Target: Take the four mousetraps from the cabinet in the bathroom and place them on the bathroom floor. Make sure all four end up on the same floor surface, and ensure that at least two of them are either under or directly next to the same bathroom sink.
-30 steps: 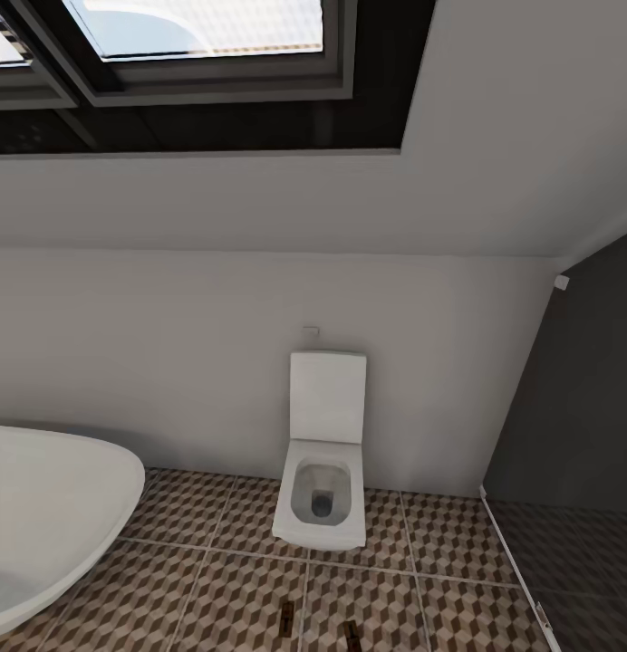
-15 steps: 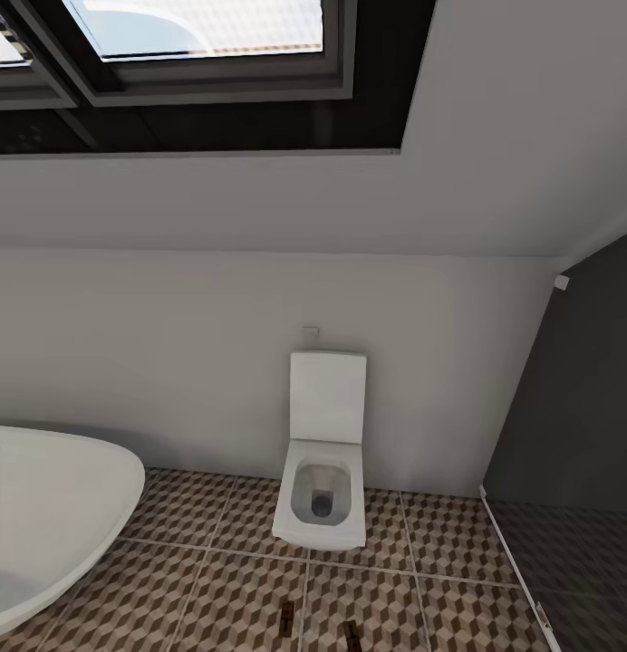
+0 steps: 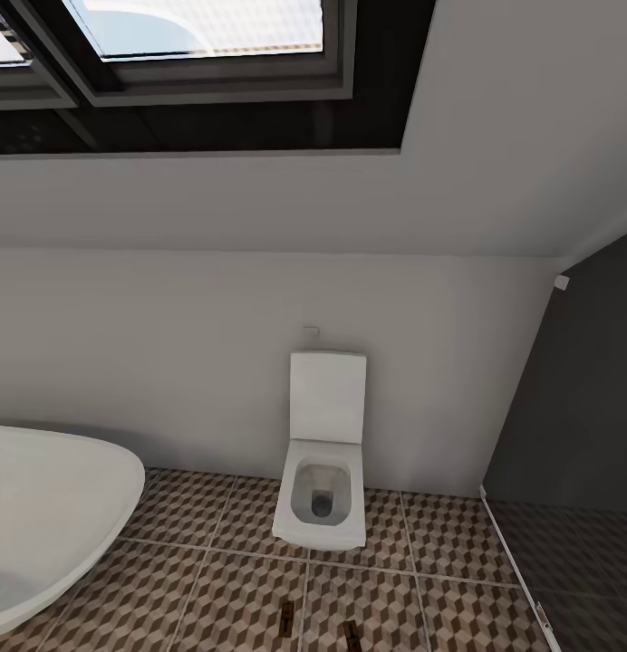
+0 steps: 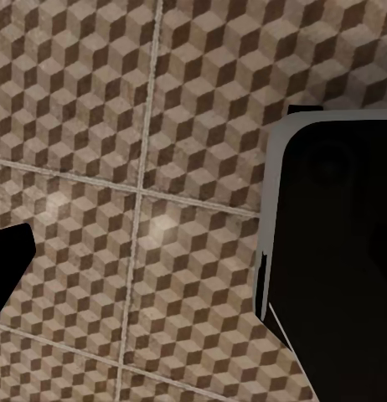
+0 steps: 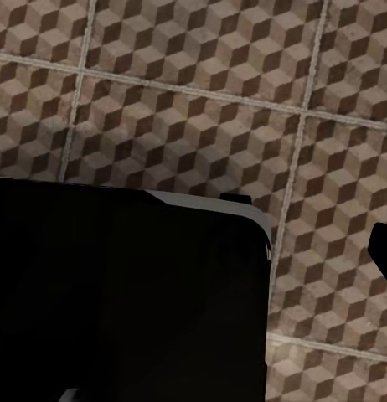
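Observation:
Two small flat brown mousetraps lie on the cube-patterned bathroom floor (image 3: 214, 593) at the head view's lower edge, one (image 3: 286, 620) left of the other (image 3: 352, 634), both in front of the toilet. The cabinet and the sink are out of view. My left gripper (image 4: 193, 268) hangs over bare tiles; one dark fingertip (image 4: 9, 268) shows at the frame's edge, with nothing held. My right gripper (image 5: 193, 251) also hangs over tiles, one fingertip (image 5: 386, 251) at the frame's edge, empty.
A square white toilet (image 3: 323, 489) stands against the pale wall, and a white oval tub (image 3: 42, 516) sits at the left. A dark panel (image 3: 576, 407) closes the right side. Dark-framed skylights (image 3: 205, 36) are overhead. My black base (image 4: 336, 251) fills part of both wrist views.

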{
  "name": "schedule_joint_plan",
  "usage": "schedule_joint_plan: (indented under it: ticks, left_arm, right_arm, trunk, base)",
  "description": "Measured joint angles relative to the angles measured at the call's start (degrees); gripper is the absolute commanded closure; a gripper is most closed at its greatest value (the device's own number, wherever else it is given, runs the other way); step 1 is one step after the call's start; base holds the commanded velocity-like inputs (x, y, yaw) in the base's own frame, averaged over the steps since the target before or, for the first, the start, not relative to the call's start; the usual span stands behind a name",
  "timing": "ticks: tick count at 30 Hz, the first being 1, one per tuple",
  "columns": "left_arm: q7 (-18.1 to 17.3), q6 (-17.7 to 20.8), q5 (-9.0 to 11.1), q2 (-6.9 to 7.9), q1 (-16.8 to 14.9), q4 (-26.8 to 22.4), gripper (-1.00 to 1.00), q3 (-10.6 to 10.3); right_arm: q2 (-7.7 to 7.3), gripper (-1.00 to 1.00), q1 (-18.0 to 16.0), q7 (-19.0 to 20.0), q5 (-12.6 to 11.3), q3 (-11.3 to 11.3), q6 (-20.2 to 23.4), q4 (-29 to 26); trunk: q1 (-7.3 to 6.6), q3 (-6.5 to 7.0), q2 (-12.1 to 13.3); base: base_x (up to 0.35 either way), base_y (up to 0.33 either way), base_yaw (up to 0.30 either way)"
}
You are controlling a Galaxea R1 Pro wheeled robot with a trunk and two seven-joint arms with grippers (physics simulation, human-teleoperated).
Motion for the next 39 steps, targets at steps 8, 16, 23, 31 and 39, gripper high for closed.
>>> schedule_joint_plan:
  ticks: [8,16,23,31,39]
  left_arm:
    - [0.0,0.0,0.0,0.0,0.0,0.0,-1.0,-0.01]
    - [0.0,0.0,0.0,0.0,0.0,0.0,-1.0,0.0]
    - [0.0,0.0,0.0,0.0,0.0,0.0,-1.0,0.0]
    - [0.0,0.0,0.0,0.0,0.0,0.0,-1.0,-0.01]
    - [0.0,0.0,0.0,0.0,0.0,0.0,-1.0,0.0]
  right_arm:
    - [0.0,-1.0,0.0,0.03,0.0,0.0,-0.01,0.0]
    - [0.0,-1.0,0.0,0.03,0.0,0.0,-0.01,0.0]
    - [0.0,-1.0,0.02,0.01,0.0,0.0,-0.01,0.0]
    - [0.0,-1.0,0.0,0.03,0.0,0.0,0.01,0.0]
    - [0.0,-1.0,0.02,0.03,0.0,0.0,-0.01,0.0]
  trunk:
    - [0.0,0.0,0.0]
    - [0.0,0.0,0.0]
    - [0.0,0.0,0.0]
    - [0.0,0.0,0.0]
    - [0.0,0.0,0.0]
  base:
    - [0.0,0.0,0.0]
    - [0.0,0.0,0.0]
    - [0.0,0.0,0.0]
    - [0.0,0.0,0.0]
    - [0.0,0.0,0.0]
